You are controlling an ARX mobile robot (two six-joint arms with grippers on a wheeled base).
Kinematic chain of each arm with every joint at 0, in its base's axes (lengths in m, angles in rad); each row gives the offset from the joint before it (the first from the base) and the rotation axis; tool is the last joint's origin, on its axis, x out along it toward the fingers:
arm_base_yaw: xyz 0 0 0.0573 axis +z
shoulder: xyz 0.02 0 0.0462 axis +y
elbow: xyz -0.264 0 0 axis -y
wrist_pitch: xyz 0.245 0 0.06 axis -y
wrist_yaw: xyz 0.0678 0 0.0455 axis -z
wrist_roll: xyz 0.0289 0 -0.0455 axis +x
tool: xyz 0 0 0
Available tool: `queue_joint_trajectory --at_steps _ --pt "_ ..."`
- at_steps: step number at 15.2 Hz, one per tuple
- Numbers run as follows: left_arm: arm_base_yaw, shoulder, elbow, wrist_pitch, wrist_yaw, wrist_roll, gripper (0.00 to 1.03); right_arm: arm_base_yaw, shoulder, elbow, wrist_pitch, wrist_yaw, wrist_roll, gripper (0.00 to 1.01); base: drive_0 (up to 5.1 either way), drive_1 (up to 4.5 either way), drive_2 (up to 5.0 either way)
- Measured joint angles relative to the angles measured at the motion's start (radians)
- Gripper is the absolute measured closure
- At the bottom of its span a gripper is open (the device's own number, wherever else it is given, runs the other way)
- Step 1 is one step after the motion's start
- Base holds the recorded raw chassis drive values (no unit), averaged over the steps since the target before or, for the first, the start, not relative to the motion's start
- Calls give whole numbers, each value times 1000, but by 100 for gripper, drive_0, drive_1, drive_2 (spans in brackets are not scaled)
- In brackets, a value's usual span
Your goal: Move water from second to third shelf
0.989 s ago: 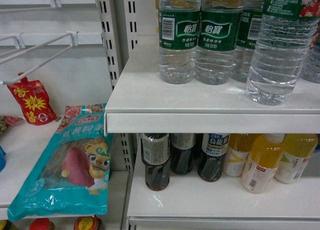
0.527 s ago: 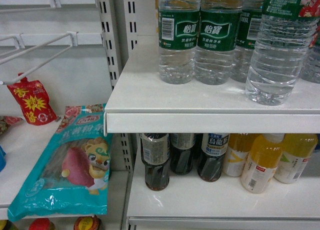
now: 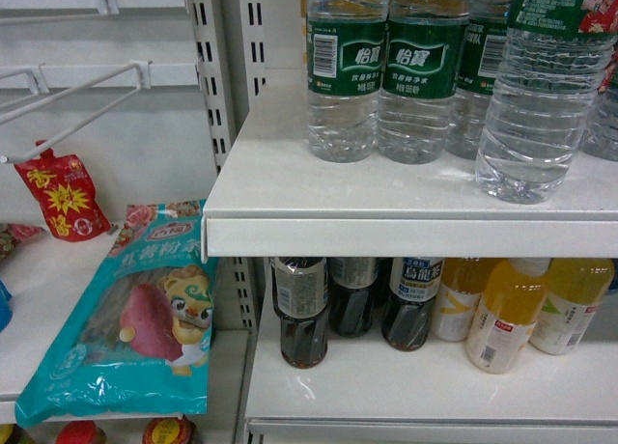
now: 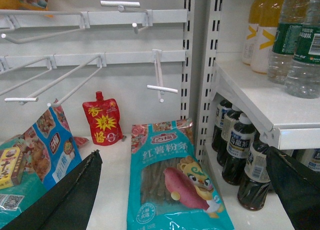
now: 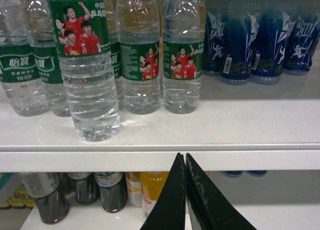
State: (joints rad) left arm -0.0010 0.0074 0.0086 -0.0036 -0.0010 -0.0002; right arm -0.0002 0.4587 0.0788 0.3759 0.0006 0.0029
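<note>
**White shelving, water bottle forward of its row**

White metal shelf (image 5: 200, 125) holds the clear ribbed plastic water bottle with green label and red-shirted figures (image 5: 87, 70) at 10 o'clock from the right gripper (image 5: 185, 162), clenched empty. Left gripper (image 4: 185, 190) gapes wide, released.

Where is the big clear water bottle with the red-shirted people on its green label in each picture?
Head: clear ribbed water bottle at the upper right, nearest the white shelf edge.
Left wrist: cannot tell it apart among the bottles at the upper right.
Right wrist: left of centre, in front.
Shared landmark: the dark drink bottles underneath.
</note>
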Motion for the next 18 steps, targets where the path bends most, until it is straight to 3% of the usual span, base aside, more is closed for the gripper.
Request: queue_joint_trajectory --at_steps 12,13,14,18 --pt "0 0 0 0 0 0 5 0 -277 -66 -191 0 0 99 0 0 0" --pt "0 0 0 0 0 0 5 0 -296 -66 -219 0 0 99 0 0 0" --pt "0 0 0 0 -1 0 5 0 -401 -66 -373 -1 0 99 0 0 0" --pt "0 0 0 0 0 0 5 0 -455 -66 -378 0 0 99 0 0 0"
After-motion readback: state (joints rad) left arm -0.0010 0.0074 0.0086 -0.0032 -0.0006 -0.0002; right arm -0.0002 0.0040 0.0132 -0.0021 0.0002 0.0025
